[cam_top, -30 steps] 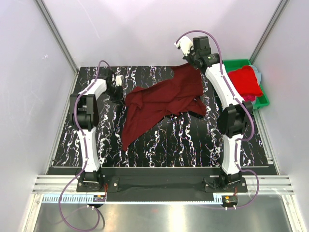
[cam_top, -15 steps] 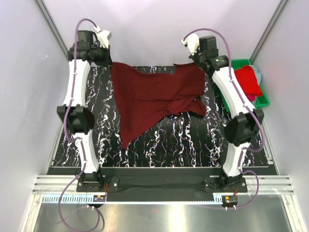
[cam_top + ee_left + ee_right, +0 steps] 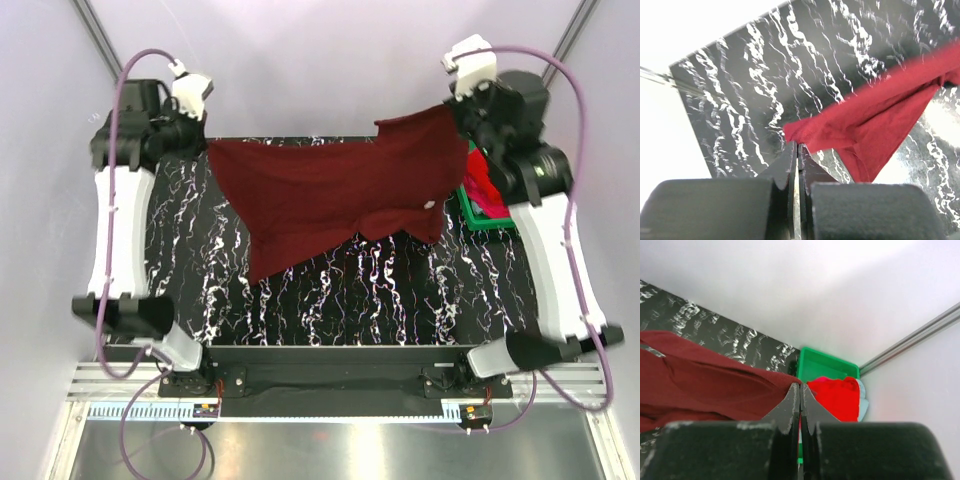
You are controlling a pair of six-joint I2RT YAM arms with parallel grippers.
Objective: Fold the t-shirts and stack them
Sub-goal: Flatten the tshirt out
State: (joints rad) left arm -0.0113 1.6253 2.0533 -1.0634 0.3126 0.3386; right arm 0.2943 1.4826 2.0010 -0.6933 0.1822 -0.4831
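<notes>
Right wrist, red t-shirt (image 3: 836,398) in bin (image 3: 823,363), overhead, right arm half-hiding it

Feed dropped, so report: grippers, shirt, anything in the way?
Both shut on maroon shirt: left gripper, right gripper, opposite edges. Shirt stretched between them above table. Only green bin nearby, by right arm.

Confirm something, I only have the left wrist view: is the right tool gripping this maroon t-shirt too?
Observer: Yes, the right tool is shut on the maroon t-shirt at its far right corner.
Operator: How does it hang?
Observer: Spread between the right tool and the left tool, one pointed end drooping toward the table at the near left.
Operator: Anything else over on the right?
Observer: A green bin holding a bright red t-shirt.
</notes>
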